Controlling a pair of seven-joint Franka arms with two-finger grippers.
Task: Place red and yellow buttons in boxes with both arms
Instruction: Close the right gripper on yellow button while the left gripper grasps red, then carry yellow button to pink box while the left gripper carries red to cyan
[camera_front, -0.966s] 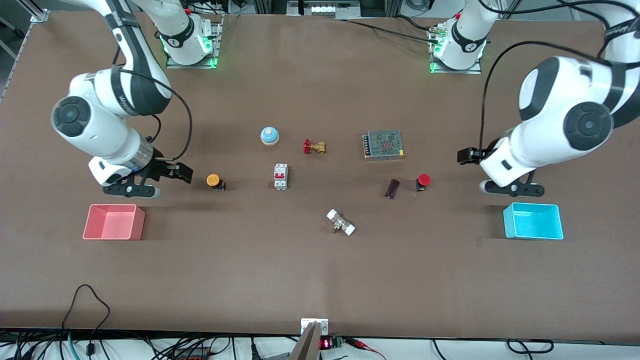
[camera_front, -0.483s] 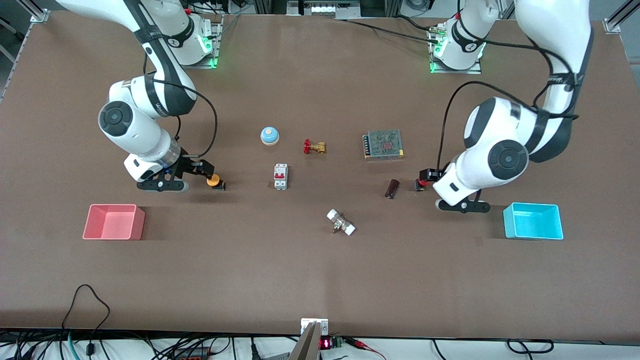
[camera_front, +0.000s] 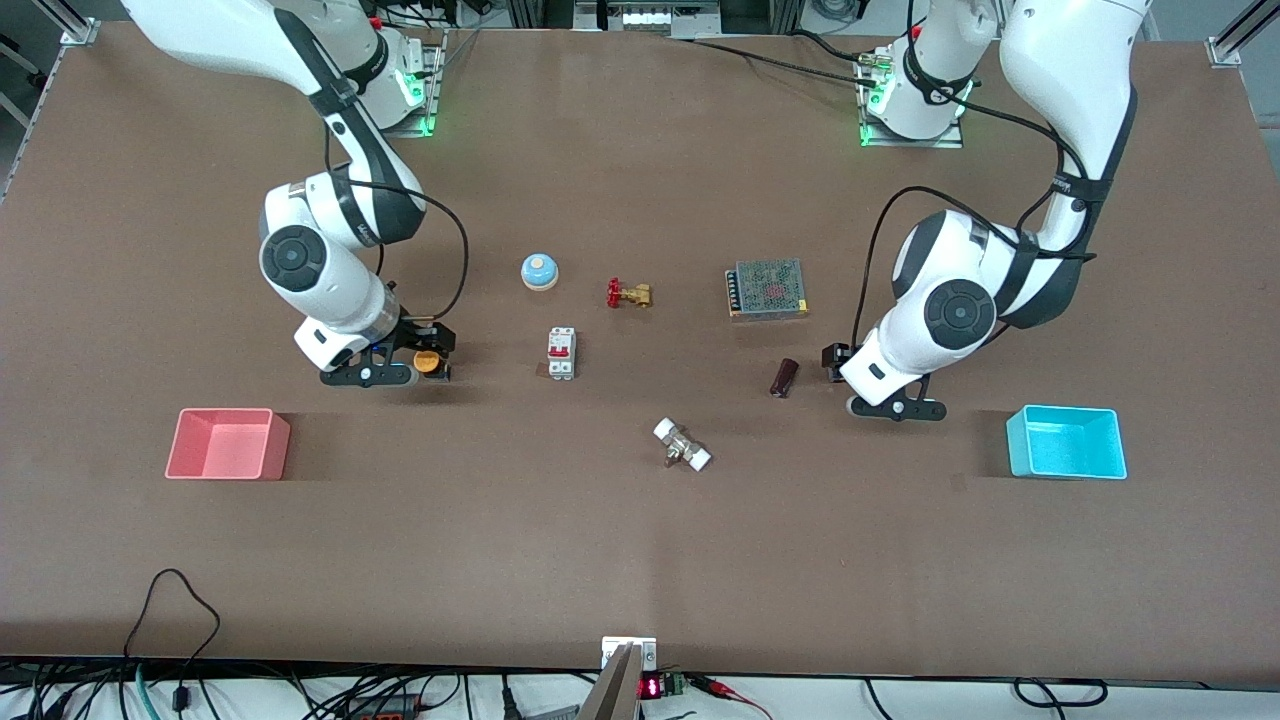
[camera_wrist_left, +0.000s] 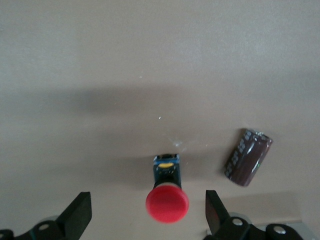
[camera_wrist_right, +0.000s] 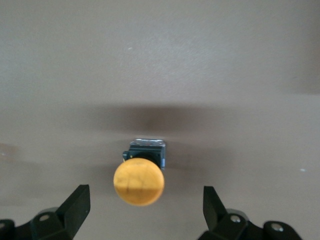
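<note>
The yellow button (camera_front: 427, 362) stands on the table; in the right wrist view its cap (camera_wrist_right: 138, 181) sits between the spread fingers. My right gripper (camera_front: 385, 373) (camera_wrist_right: 145, 215) is open, low over it, touching nothing. The red button (camera_wrist_left: 167, 204) shows between the spread fingers in the left wrist view; in the front view my left hand hides it. My left gripper (camera_front: 893, 405) (camera_wrist_left: 147, 215) is open over it. The pink box (camera_front: 228, 444) lies at the right arm's end and the cyan box (camera_front: 1066, 442) at the left arm's end, both empty.
A dark cylinder (camera_front: 784, 377) (camera_wrist_left: 248, 157) lies close beside the red button. A white and red breaker (camera_front: 561, 353), a blue bell (camera_front: 539, 271), a brass valve (camera_front: 629, 294), a grey mesh unit (camera_front: 767, 288) and a white fitting (camera_front: 682, 445) occupy the table's middle.
Both arms have swung in from the boxes' ends toward the middle. The right gripper has come over the yellow button, the left over the red button, which it now hides.
</note>
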